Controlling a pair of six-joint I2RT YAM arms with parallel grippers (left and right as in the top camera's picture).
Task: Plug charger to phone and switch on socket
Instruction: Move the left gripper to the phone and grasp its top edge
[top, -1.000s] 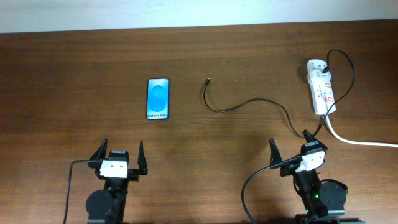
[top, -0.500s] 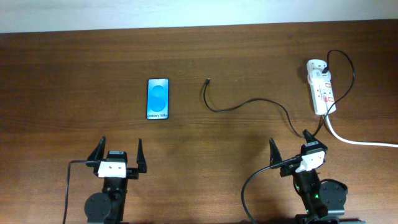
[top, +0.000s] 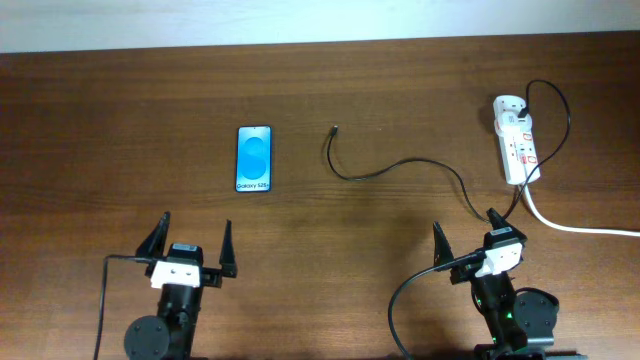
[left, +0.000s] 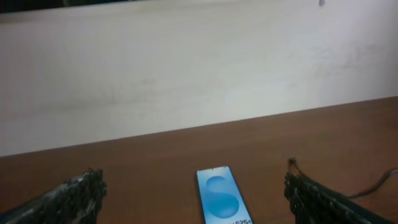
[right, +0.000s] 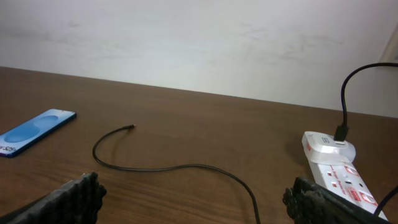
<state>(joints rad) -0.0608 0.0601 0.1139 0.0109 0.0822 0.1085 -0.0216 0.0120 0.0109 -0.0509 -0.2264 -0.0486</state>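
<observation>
The phone (top: 254, 158) lies flat with its blue screen up, left of centre; it also shows in the left wrist view (left: 222, 202) and the right wrist view (right: 36, 131). The charger cable (top: 400, 165) curves across the table, its connector tip (top: 334, 129) lying loose right of the phone; it also shows in the right wrist view (right: 168, 167). The white socket (top: 515, 139) sits at the far right with a plug in its far end, and shows in the right wrist view (right: 336, 168). My left gripper (top: 190, 243) is open and empty, below the phone. My right gripper (top: 466, 237) is open and empty, below the socket.
A thick white cord (top: 575, 226) runs from the socket off the right edge. The wooden table (top: 120, 130) ends at a pale wall behind. Black robot cables trail beside each arm base at the front edge.
The left arm has risen a little. The right arm, phone, charger and socket have not moved.
</observation>
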